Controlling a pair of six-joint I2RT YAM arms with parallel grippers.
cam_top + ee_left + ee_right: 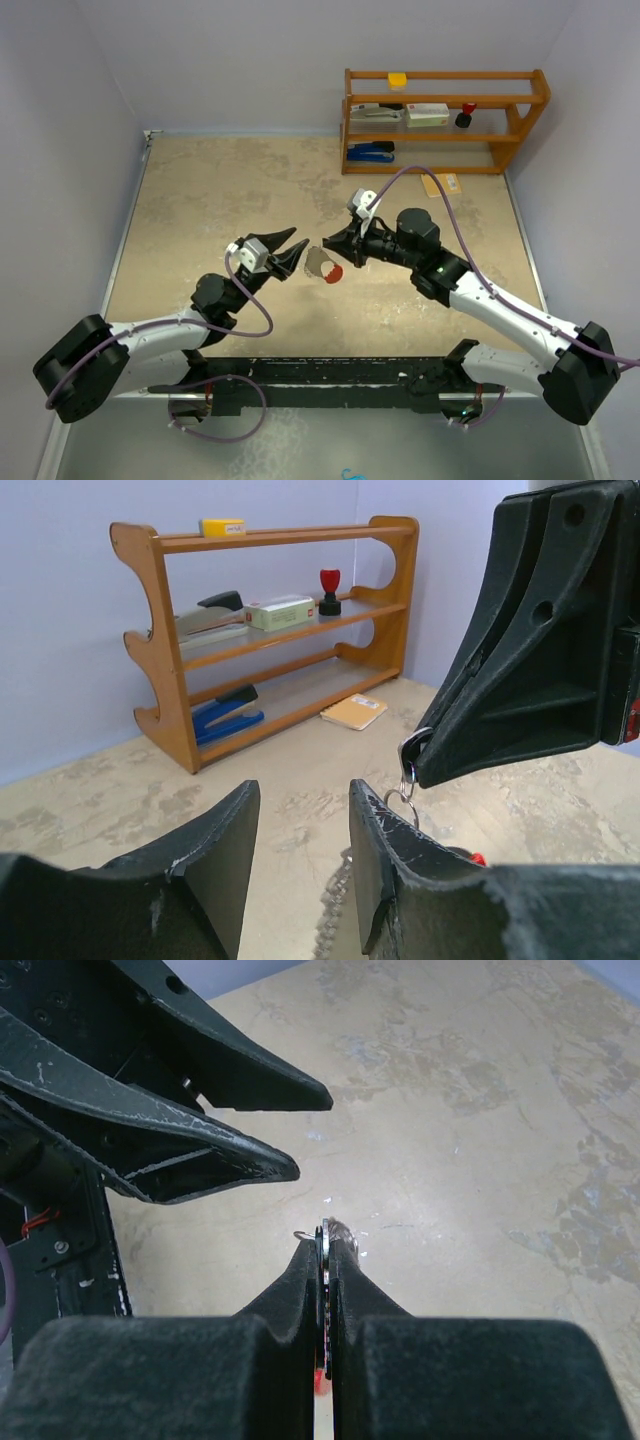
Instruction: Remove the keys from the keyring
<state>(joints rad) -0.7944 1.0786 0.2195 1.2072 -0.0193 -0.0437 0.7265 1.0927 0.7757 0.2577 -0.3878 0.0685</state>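
Keyring (320, 263) hangs over the middle of the bench (200, 200), pinched in the right-hand claw, with the rest of it trailing below. You cannot tell whether its low end touches the bench.

Start at the left. Your left claw (301, 237) is released, jaws apart with nothing between them. Its tips sit just beside the keyring and point toward the bench's right edge. In the left wrist view a small silver loop (404, 796) dangles directly under the other claw's tip, just beyond one of the left claw's fingers (390, 870). That loop looks like the piece to go for, since the keys are too small to pick out on their own.

Bring the left claw in level, so that one finger passes each side of the loop. Close only when the loop sits well inside the pads, not out at the tips.

On the right, the right claw (327, 244) is clenched flat on the keyring's thin edge. Hold that clamp firm, then draw the claws apart slowly, because a jerk could slip the thin metal.
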